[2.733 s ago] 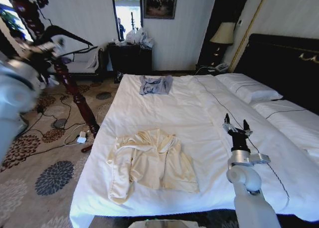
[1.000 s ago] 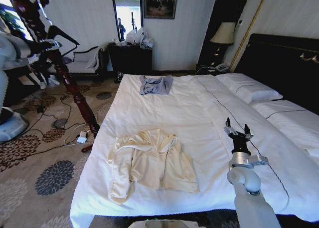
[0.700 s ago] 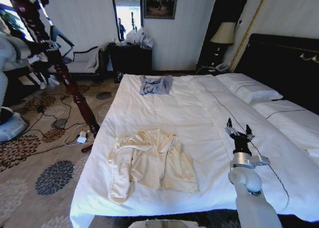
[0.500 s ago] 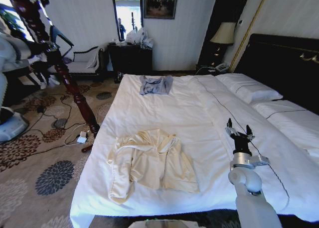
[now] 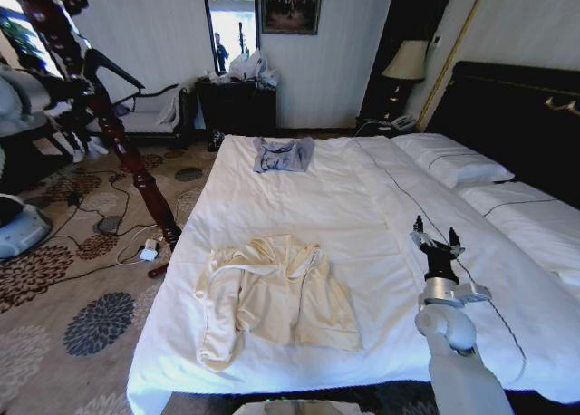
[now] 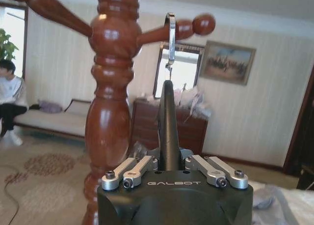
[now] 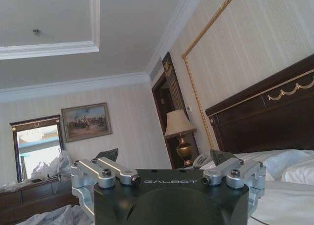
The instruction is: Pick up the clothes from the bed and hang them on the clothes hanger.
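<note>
The clothes, a cream long-sleeved garment, lie crumpled near the foot of the bed. At the far left my left gripper is raised beside the wooden coat stand. In the left wrist view my left gripper is shut on the black clothes hanger, seen edge-on. Its silver hook sits at a peg of the stand. My right gripper stands open above the duvet, to the right of the clothes and apart from them; its open fingers point at the wall.
A small grey-blue garment lies at the far end of the bed. White pillows and a dark headboard are on the right. Cables and a plug strip lie on the patterned carpet left of the bed.
My left arm has drawn back toward the left edge, and the hanger has shifted a little at the coat stand. The right gripper has moved a little down and to the right, and the clothes have stayed in place.
</note>
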You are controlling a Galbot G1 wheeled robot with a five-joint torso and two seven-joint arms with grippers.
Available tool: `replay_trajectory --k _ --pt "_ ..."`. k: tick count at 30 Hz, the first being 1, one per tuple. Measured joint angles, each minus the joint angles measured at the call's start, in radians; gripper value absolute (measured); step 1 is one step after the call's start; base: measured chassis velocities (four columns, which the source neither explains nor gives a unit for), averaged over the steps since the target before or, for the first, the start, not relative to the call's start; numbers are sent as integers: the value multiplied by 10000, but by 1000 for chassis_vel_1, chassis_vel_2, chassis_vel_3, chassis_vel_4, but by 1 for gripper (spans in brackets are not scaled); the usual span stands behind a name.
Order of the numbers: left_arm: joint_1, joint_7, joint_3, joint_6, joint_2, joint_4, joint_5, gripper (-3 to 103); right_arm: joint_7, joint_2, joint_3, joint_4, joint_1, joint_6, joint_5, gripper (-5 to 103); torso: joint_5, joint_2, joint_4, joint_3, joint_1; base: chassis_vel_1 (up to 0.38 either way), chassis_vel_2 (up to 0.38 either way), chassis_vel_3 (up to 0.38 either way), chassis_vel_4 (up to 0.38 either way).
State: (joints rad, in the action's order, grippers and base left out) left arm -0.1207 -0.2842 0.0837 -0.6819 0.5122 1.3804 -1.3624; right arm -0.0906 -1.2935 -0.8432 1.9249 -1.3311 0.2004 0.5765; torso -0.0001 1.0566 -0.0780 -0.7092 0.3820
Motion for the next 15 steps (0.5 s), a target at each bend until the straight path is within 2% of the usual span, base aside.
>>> replay_trajectory --k 3,8,15 --pt "44 422 99 480 -141 35 105 18 -9 -41 40 58 -27 -1 -44 100 0 0 11 1 -2 0 0 0 0" --pt "119 728 217 792 -277 231 112 18 -16 -80 45 164 -134 -2 -82 100 0 0 1 1 -2 0 0 0 0" --pt "751 1132 745 1078 -533 968 -61 18 -16 -144 -8 257 -284 16 -133 100 1 1 2 1 -2 0 0 0 0"
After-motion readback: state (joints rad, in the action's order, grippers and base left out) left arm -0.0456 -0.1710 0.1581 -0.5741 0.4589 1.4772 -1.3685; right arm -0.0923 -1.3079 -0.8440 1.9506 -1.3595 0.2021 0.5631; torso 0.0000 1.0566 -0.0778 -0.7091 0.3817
